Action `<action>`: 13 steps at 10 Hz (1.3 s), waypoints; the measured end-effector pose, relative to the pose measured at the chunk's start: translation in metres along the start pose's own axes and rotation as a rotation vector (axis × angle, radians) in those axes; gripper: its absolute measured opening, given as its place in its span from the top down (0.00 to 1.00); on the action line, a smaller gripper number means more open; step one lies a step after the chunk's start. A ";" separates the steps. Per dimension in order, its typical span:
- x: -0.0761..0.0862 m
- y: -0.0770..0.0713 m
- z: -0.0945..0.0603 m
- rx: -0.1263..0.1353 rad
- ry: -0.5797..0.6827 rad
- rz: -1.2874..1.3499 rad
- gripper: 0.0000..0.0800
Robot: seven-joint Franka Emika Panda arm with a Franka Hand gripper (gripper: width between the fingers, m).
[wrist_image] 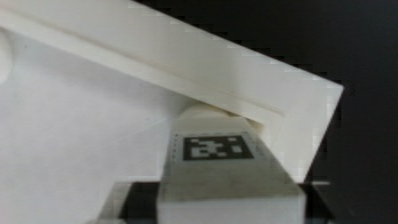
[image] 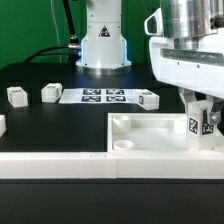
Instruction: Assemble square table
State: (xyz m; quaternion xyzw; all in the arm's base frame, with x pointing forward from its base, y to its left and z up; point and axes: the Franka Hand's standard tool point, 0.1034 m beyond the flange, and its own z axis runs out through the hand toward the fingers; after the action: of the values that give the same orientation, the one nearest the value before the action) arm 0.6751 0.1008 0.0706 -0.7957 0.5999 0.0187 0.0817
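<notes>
The white square tabletop slab with a raised rim lies at the exterior view's right, behind the low wall. My gripper is shut on a small white tagged leg and holds it upright over the slab's right part. In the wrist view the held leg shows its tag between my black fingers, just at the slab's corner rim. Three more tagged legs lie on the black table: two at the left and one by the slab.
The marker board lies flat in front of the robot base. A long white low wall runs along the front. A small white piece shows at the left edge.
</notes>
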 end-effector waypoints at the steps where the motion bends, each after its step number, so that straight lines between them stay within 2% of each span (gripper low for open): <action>1: 0.000 0.000 0.000 0.002 -0.006 0.080 0.64; 5: -0.001 -0.005 0.000 0.016 -0.027 0.661 0.64; 9: -0.002 -0.005 0.000 0.020 -0.014 0.699 0.64; 10: -0.002 -0.005 0.000 0.020 -0.014 0.696 0.42; 11: -0.002 -0.005 0.000 0.020 -0.014 0.695 0.27; 12: -0.005 -0.006 -0.002 0.022 -0.015 0.686 0.20; 13: -0.011 -0.007 -0.009 0.028 -0.020 0.667 0.20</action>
State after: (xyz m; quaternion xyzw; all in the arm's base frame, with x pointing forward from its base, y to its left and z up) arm 0.6787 0.1116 0.0816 -0.5540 0.8267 0.0439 0.0879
